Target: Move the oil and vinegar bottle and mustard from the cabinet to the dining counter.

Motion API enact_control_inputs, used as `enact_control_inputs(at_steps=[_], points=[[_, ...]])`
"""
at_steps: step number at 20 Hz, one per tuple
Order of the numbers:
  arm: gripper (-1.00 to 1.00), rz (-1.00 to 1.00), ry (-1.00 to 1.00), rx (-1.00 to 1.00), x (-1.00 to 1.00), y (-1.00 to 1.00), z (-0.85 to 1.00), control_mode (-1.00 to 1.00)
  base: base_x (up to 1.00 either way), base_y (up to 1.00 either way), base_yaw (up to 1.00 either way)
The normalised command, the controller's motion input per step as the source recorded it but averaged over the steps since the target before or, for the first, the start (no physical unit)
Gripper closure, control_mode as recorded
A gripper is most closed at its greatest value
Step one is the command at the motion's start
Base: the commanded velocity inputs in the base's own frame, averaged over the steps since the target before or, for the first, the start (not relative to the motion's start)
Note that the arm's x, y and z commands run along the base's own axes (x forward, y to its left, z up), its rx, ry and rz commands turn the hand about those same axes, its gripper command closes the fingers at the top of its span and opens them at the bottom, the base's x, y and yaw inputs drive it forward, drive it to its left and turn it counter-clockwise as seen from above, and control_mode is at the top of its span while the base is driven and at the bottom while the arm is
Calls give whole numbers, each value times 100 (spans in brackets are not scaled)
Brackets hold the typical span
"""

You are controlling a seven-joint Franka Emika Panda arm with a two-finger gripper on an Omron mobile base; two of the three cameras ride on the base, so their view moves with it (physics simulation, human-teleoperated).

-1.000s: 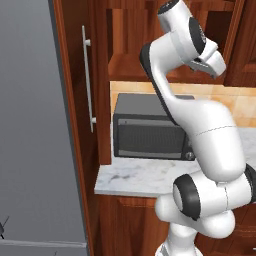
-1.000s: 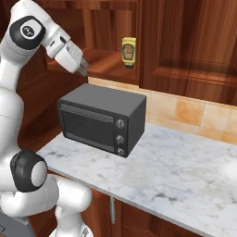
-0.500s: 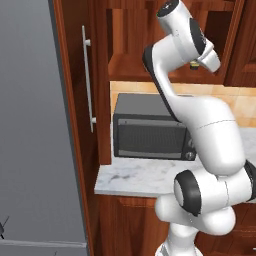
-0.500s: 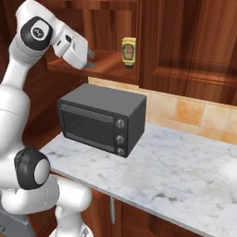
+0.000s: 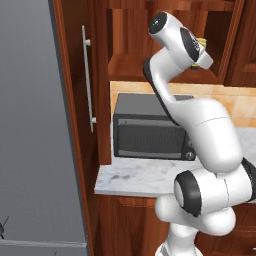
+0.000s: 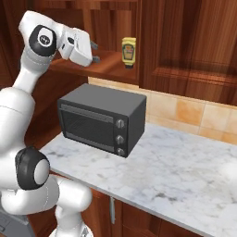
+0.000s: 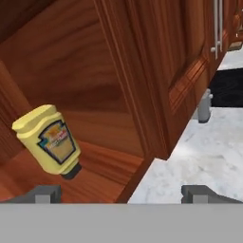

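A: Mustard (image 6: pixel 128 52) first — where does it stand?

B: On the open shelf of the cabinet (image 6: pixel 185 41), cap end down, close to the shelf's front edge and just left of the closed raised-panel door. From the hand view it leans to one side (that camera rolls with the hand, so the tilt is the view's, not the bottle's) (image 7: pixel 49 140).

A: And the tool?

B: The tool (image 6: pixel 95 52) is raised to shelf height, left of the mustard and apart from it, pointing toward it. Its fingers are spread wide and grasp nothing; in the hand view the two tips (image 7: pixel 43 193) sit far apart, with the yellow bottle up and to the left, above the left one.

A: What lies below?

B: A dark grey toaster oven (image 6: pixel 102 119) on the marble counter (image 6: pixel 185 176), under the shelf, its three knobs down the right side of its front. In the left base view the arm's upper links cover most of the shelf opening, and a sliver of yellow (image 5: pixel 201 42) shows beside the wrist. A long silver bar handle (image 5: pixel 88 85) runs down the tall wooden panel on the left.
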Motion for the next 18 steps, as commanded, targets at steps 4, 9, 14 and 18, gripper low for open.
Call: enact_control_inputs(at_steps=[4,9,14,18], points=[[-100,-1,1,-20,39,0,44,-100,0,0,0],[-100,-7,4,-22,40,0,18,-100,0,0,0],[-100,-8,3,-11,37,0,0,-100,0,0,0],[-100,-5,0,0,8,0,0,-100,0,0,0]])
